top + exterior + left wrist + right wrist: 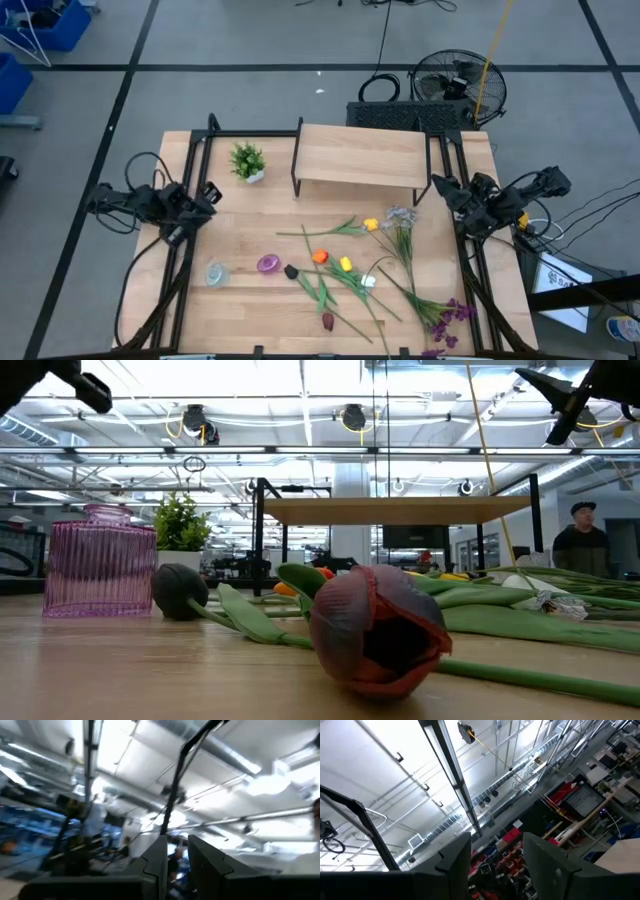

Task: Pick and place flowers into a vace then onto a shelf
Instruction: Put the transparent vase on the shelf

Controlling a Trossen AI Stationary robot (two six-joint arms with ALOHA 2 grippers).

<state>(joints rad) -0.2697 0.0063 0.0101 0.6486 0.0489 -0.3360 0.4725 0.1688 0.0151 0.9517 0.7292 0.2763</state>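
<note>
We are seeing flowers (345, 265) tangled mid-table; overlapping stems risk dragging neighbours. Left pincer (175, 865) narrowly parted, right pincer (492, 865) wide, both holding nothing.

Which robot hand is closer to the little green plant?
Left. The left gripper sits just beside the potted plant; the right gripper waits across the table beyond the shelf.
</note>
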